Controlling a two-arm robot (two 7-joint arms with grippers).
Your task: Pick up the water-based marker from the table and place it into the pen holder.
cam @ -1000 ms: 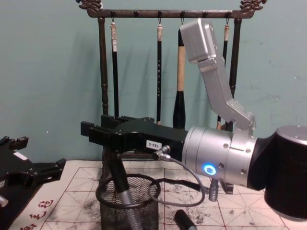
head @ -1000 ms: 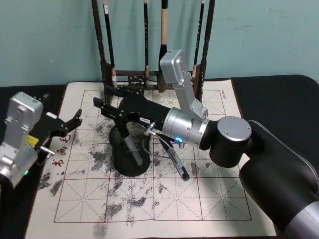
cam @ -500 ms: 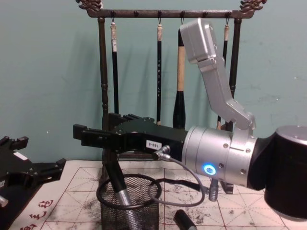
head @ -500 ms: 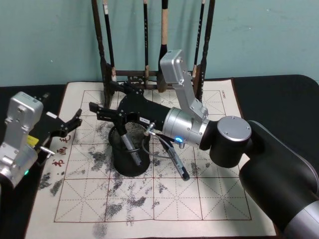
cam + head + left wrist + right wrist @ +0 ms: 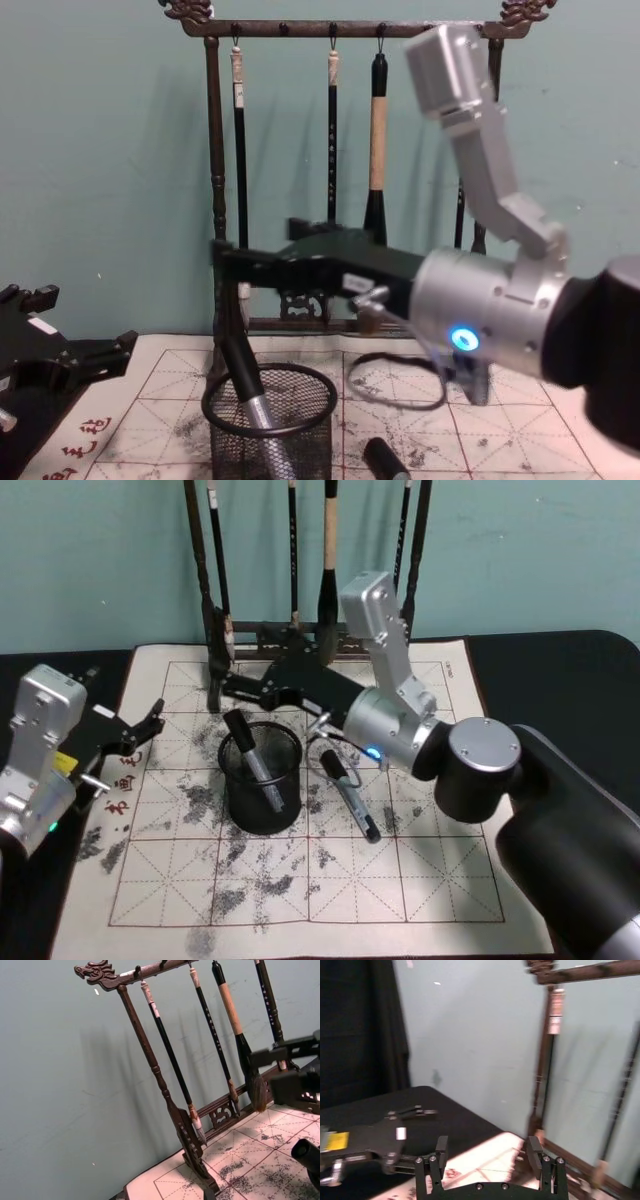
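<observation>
Above black wire-mesh pen holder (image 5: 262,810), silver-and-black marker (image 5: 255,761) leaning inside, right claw (image 5: 228,685) hangs spread before wooden brush rack (image 5: 212,150); loose dark pen (image 5: 352,802) lies alongside, left claw (image 5: 147,728) spread, parked aside.

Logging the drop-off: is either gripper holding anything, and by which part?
Nothing held: right gripper open and empty, left gripper open, marker leaning inside the pen holder.

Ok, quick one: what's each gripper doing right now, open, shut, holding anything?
Left gripper: jaws open, empty, parked at the mat's left edge.
Right gripper: jaws open, empty, raised behind the pen holder; a marker stands inside it.
</observation>
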